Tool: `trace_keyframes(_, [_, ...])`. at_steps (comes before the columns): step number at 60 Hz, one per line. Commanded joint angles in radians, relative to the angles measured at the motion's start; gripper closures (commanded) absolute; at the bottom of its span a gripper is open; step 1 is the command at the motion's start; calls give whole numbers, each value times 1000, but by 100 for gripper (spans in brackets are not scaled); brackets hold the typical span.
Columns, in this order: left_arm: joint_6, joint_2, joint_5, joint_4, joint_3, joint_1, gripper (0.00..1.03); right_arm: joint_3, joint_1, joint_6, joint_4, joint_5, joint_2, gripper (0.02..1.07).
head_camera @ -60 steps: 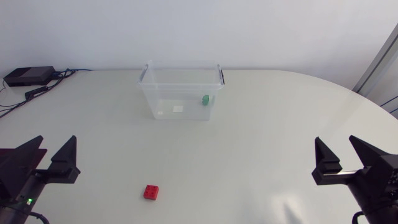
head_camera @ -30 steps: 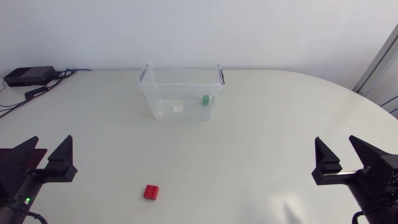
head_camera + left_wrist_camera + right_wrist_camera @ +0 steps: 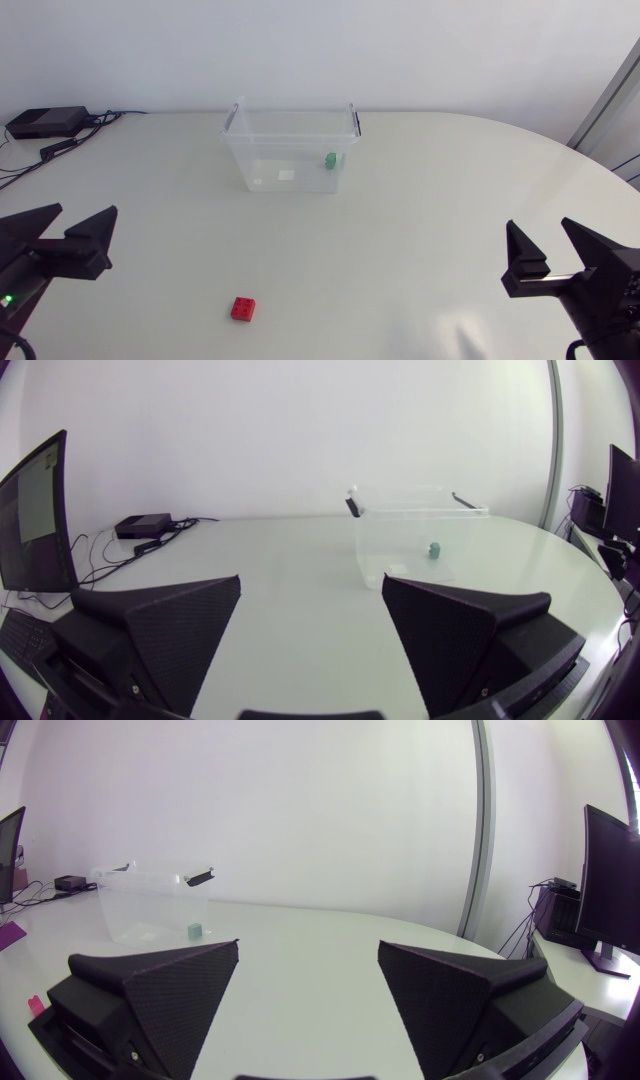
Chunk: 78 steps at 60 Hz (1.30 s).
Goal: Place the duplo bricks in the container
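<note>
Head view: the left end effector (image 3: 85, 213), wide open and empty, has drawn back toward the left edge of the desk (image 3: 430, 230), away from the red duplo brick (image 3: 243, 308) lying near the front, so I judge no pickup has begun. Left wrist view: a green brick (image 3: 434, 548) sits inside the clear container (image 3: 400, 555) at the far side. Right wrist view: the right end effector (image 3: 308, 947) gapes open, empty; no legible writing shows
</note>
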Motion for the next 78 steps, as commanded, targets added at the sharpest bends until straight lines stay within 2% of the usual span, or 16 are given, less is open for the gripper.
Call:
trace_keyframes(1, [-3, 74, 9, -55, 91, -39, 4, -20, -10, -21, 12, -4, -9, 6])
trace_keyframes(10, [-20, 199, 9, -184, 199, -57, 4, -20, -10, -21, 12, -4, -9, 6])
trace_keyframes(17, [-26, 285, 9, -291, 260, -99, 4, -20, -10, -21, 12, -4, -9, 6])
trace_keyframes(32, [-29, 396, 9, -445, 328, -163, 4, -20, -10, -21, 12, -4, -9, 6])
trace_keyframes(38, [-51, 436, 12, -468, 329, -195, 4, -20, -10, -21, 12, -4, -9, 6])
trace_keyframes(47, [-63, 560, 12, -505, 317, -300, 4, -20, -10, -21, 12, -4, -9, 6])
trace_keyframes(70, [-109, 854, 8, -508, 392, -514, 4, -20, -10, -21, 12, -4, -9, 6])
trace_keyframes(78, [-140, 946, 3, -509, 435, -553, 4, -20, -10, -21, 12, -4, -9, 6])
